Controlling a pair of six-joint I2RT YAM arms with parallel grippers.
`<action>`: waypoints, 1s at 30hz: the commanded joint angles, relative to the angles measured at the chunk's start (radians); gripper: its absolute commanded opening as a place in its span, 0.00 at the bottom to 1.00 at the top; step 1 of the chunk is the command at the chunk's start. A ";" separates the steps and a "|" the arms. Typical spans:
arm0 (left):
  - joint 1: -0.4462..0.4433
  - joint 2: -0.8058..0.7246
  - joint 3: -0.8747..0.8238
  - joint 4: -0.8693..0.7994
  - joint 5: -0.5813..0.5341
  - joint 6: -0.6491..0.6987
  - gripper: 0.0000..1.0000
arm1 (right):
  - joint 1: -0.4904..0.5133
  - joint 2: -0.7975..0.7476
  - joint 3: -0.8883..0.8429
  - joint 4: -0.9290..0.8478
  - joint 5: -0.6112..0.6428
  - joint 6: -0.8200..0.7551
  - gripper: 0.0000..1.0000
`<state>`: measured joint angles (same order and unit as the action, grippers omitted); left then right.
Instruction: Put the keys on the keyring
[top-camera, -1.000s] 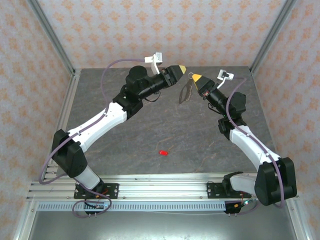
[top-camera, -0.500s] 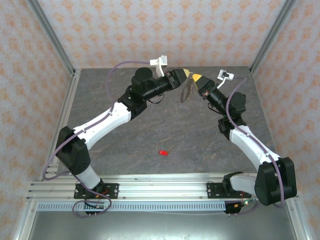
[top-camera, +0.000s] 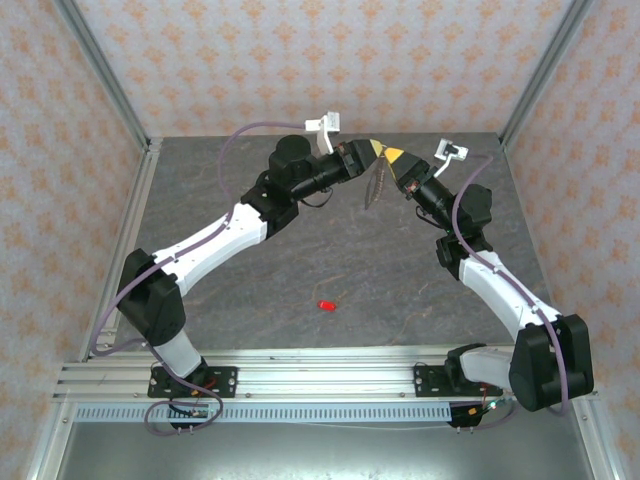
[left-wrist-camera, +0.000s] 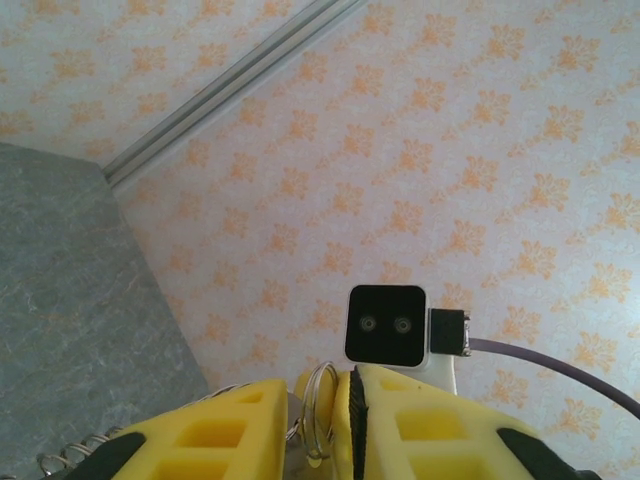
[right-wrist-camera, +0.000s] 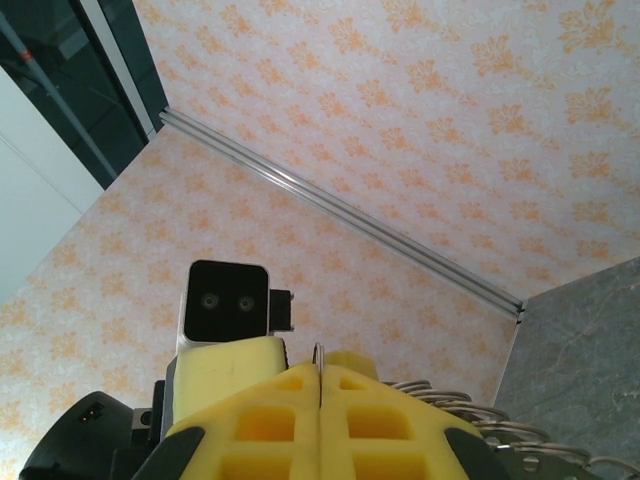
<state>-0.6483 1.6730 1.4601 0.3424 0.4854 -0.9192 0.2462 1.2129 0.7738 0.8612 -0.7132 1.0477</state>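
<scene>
The keyring (top-camera: 376, 186) hangs above the back of the table as a thin grey loop with a beaded fringe. My right gripper (top-camera: 393, 156) is shut on its top wire, which pokes out between the yellow fingertips in the right wrist view (right-wrist-camera: 320, 365). The ring's coils (right-wrist-camera: 450, 408) trail to the right. My left gripper (top-camera: 372, 150) meets it tip to tip. Its jaws (left-wrist-camera: 320, 385) stand narrowly open, with a small wire ring of the keyring (left-wrist-camera: 322, 405) in the gap. The keys, one tiny red piece (top-camera: 326, 304), lie on the table near the front.
The grey table (top-camera: 300, 250) is boxed in by patterned walls (top-camera: 330, 60) with metal corner posts (top-camera: 105, 70). An aluminium rail (top-camera: 320, 375) carries both arm bases at the near edge. The right wrist's camera (left-wrist-camera: 385, 325) sits close in front of my left fingers.
The left arm has reached right until its tips meet the right gripper at the keyring, and its jaws have narrowed around the ring. The right arm has held still.
</scene>
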 joint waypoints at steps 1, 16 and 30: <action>-0.014 0.005 0.042 0.045 -0.002 -0.001 0.22 | 0.010 -0.004 -0.002 0.071 0.001 0.003 0.00; -0.016 0.022 0.055 0.035 0.004 0.004 0.13 | 0.009 -0.005 0.002 0.068 -0.002 0.002 0.00; 0.026 -0.002 0.119 -0.105 0.101 0.115 0.00 | -0.112 -0.148 0.007 -0.217 -0.011 -0.130 0.27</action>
<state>-0.6449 1.6897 1.5097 0.2623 0.5137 -0.8623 0.1715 1.1110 0.7738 0.6899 -0.7040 0.9661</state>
